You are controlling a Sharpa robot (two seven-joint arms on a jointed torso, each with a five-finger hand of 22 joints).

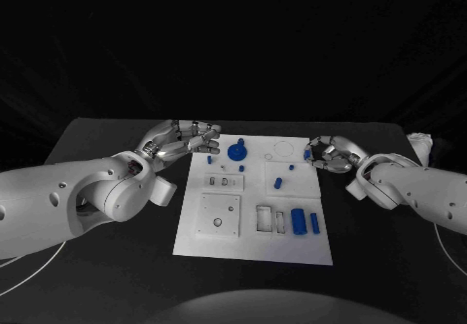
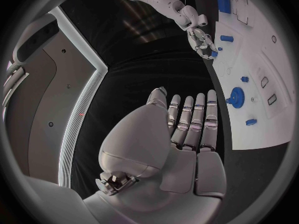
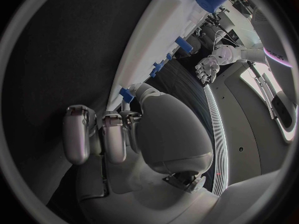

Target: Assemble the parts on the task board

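a black counter (image 1: 117,283) is carrying the white task board (image 1: 253,251), which is lying flat at its middle with its long side running away from the robot. the board is sitting directly on the dark surface, with bare counter showing on both sides of it and in front. at the counter's far right corner something small and white (image 1: 421,142) is sitting; what it is cannot be told.

Left hand (image 2: 181,134) fingers (image 2: 198,115) straight, empty, beside task board (image 2: 261,84); blue parts (image 2: 236,97) on board
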